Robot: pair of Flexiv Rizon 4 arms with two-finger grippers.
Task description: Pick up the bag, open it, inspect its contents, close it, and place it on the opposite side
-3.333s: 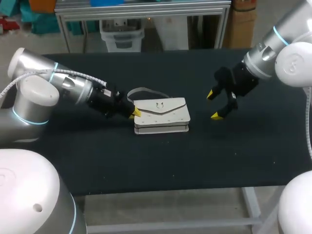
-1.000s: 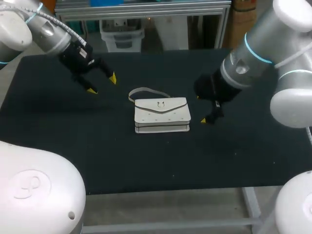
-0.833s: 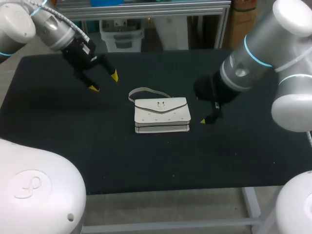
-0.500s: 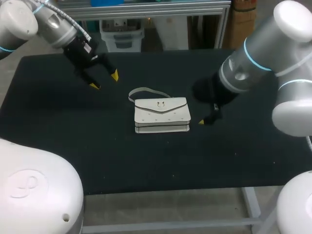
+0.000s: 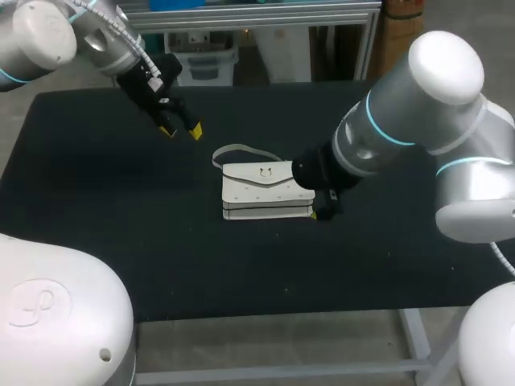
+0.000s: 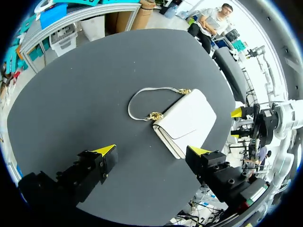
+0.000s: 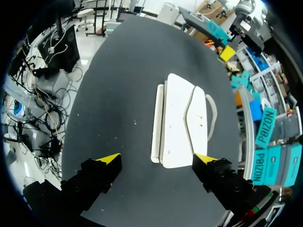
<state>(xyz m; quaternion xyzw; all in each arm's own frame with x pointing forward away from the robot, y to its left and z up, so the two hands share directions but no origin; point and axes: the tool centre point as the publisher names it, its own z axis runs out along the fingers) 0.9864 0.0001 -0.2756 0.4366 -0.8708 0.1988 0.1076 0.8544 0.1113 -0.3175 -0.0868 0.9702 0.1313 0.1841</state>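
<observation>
Right wrist view shows the wide-open right end effector [image 7: 157,158] facing the flat white flap handbag [image 7: 182,120], judged light, semi-stiff, best gripped across its thin edges.

No text, label or number can be read on the bag [image 5: 266,190] or the table [image 5: 241,265].

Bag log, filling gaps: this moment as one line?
bag: shut, on table | left gripper: open, clear of bag | right gripper: open, at bag's end

table [image 5: 121,241]: black top, likely cloth | 1 white bag [image 5: 265,191] lying flat
</observation>
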